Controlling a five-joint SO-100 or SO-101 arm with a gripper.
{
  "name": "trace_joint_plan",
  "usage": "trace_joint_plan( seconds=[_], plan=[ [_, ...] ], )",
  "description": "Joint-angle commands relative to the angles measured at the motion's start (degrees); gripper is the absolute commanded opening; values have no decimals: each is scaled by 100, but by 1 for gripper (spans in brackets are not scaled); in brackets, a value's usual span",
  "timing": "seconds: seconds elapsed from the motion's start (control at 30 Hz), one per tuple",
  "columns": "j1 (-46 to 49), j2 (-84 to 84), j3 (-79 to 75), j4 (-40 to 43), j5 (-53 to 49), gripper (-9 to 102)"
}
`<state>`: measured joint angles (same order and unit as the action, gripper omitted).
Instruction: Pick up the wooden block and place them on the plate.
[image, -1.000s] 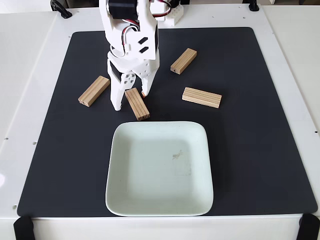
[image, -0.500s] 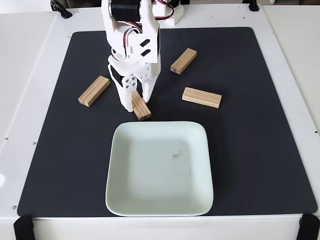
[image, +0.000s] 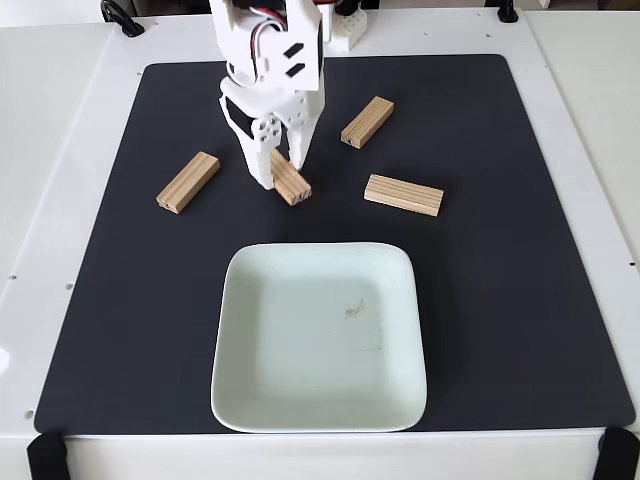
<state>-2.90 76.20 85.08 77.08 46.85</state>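
Observation:
In the fixed view my white gripper (image: 280, 173) is shut on one wooden block (image: 292, 181), which pokes out below the fingers, tilted and raised off the black mat, a short way behind the plate's far edge. Three more wooden blocks lie flat on the mat: one to the left (image: 188, 181), one to the upper right (image: 367, 122), one to the right (image: 403, 194). The pale mint-green square plate (image: 300, 390) sits near the front of the mat with nothing on it but a faint smudge.
A black mat (image: 500, 300) covers most of the white table (image: 50, 200). The arm's base (image: 340, 25) stands at the back edge, with cables at the far left corner. Open mat lies to the right of the plate.
The gripper closed around the block that lay just behind the plate and has drawn it up and back toward the arm's base. The other blocks and the plate have not moved.

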Motion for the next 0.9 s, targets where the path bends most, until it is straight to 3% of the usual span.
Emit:
trace_joint_plan(
  seconds=[0.0,0.2,0.33,0.43,0.63,0.87],
  plan=[
    [-176,1371,773,-26,-606,0],
    [-510,3217,1854,-26,-1529,0],
    [-729,4087,1837,-53,-2399,0],
    [-791,4386,1617,-527,-3103,0],
    [-791,4069,835,-1740,-4157,0],
    [-800,2083,-932,-2540,-4271,0]
  ],
)
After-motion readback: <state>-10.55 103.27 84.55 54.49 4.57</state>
